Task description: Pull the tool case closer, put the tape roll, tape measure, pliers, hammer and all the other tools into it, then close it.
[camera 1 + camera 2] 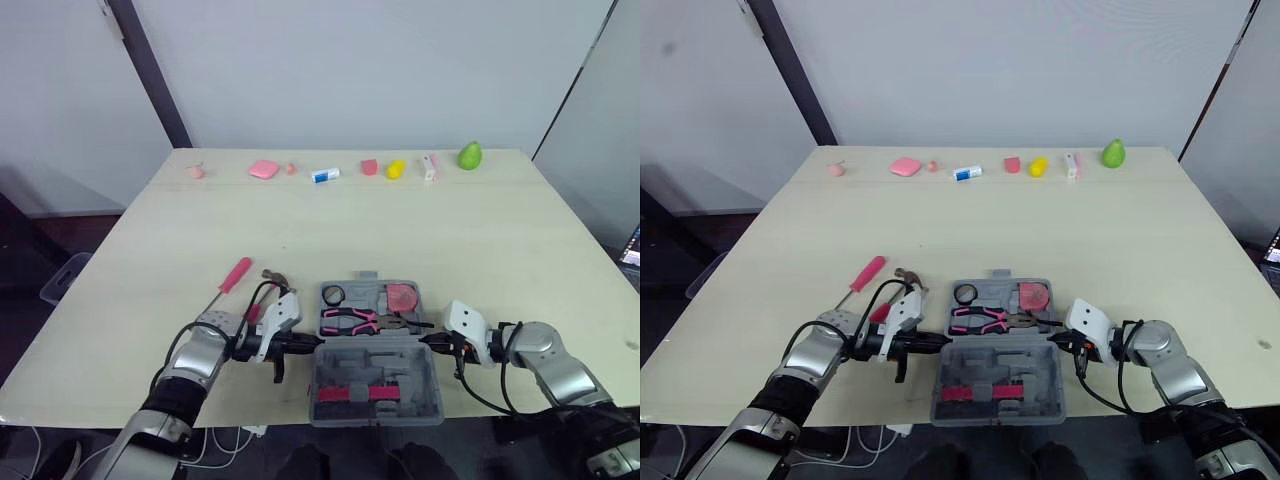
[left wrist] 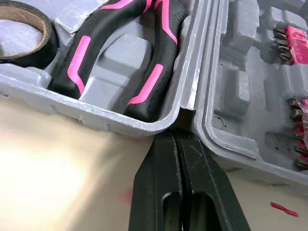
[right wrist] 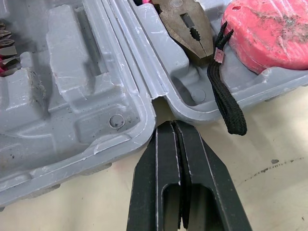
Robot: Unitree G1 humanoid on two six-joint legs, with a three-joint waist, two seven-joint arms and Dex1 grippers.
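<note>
Left gripper (image 2: 177, 137) and right gripper (image 3: 174, 126), both closed and empty, touched the tool case (image 1: 372, 368) at its hinge ends; pulling nearer could have tipped it off the counter (image 1: 450, 240).

Pale wood desk (image 1: 450, 240), seam (image 1: 500, 184) running across it near the far edge. Plain grey-white wall (image 1: 380, 70) behind. Dark post (image 1: 150, 75) slants across the wall on the left, ending at the desk's far left corner; thin dark strip (image 1: 573, 78) slants the other way on the right. Floor (image 1: 30, 330) dark on the left, clear plastic box (image 1: 62, 278) on it near the desk. Cables (image 1: 225, 445) hang under the front edge. Screen corner (image 1: 633, 245) at far right. Light soft and even, one bright glare patch (image 2: 48, 168) on the desk top
</note>
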